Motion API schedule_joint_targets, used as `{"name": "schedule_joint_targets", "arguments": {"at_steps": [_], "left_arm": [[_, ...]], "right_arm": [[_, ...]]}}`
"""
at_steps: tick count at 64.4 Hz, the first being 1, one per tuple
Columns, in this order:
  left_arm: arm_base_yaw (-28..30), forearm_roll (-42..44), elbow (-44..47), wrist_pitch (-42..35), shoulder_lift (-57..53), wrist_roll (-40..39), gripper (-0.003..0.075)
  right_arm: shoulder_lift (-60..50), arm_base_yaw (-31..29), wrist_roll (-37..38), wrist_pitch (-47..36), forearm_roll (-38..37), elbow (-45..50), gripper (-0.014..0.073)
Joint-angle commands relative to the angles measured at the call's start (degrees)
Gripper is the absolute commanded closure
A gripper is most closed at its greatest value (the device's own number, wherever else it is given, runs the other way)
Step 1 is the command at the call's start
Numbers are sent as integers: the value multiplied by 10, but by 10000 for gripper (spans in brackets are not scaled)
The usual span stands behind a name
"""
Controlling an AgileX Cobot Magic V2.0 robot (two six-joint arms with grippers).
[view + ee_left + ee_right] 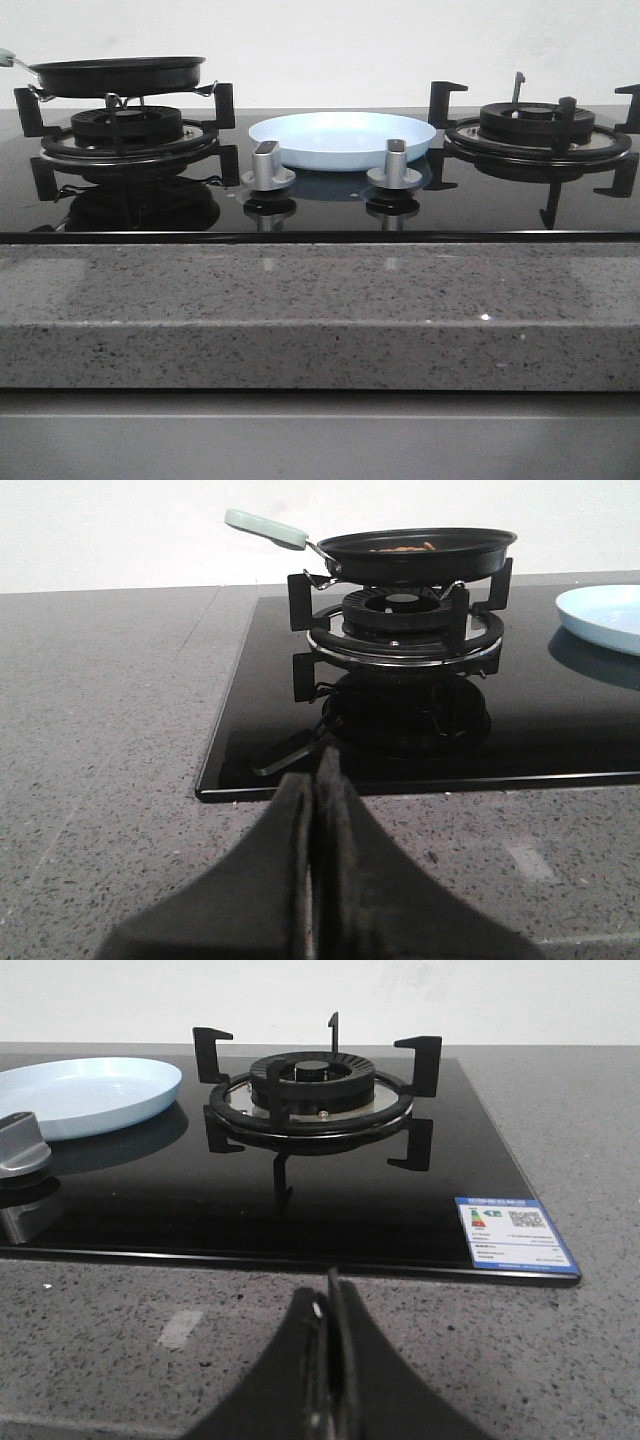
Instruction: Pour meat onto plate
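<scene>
The pale-blue plate (pixel 342 138) lies on the black glass hob between the two burners; it also shows in the left wrist view (pixel 603 617) and the right wrist view (pixel 85 1093). A black frying pan (pixel 118 75) with a pale-green handle (pixel 265 526) sits on the left burner. A few light-brown bits of meat (pixel 402 548) show just over its rim. My left gripper (pixel 318 780) is shut and empty, over the counter in front of the left burner. My right gripper (pixel 328 1295) is shut and empty, over the counter in front of the right burner. Neither gripper shows in the front view.
Two silver knobs (pixel 267 165) (pixel 393 162) stand in front of the plate. The right burner (pixel 537 135) carries nothing. A blue-and-white label (pixel 513 1234) sits at the hob's front right corner. The grey speckled counter (pixel 320 300) surrounds the hob.
</scene>
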Motion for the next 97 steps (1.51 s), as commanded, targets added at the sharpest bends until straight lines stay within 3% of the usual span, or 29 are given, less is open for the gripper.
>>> {"name": "schedule_joint_targets", "arguments": {"at_steps": [1,79,85,91,97], "left_arm": [[0,-5,3,-42,-10,-2,741],[0,-5,3,-47,-10,-2,741],[0,-5,3,-78,-10,-2,741],[0,-46,-1,-108,-10,-2,741],[0,-63,-28,-88,-7,-2,741]], "right_arm": [[-10,-2,-2,-50,-4,-2,664],[-10,-2,-2,-50,-4,-2,664],[-10,-2,-2,-55,-4,-2,664],[-10,-2,-2,-57,-4,-4,664],[-10,-2,-2,-35,-4,-31,663]]}}
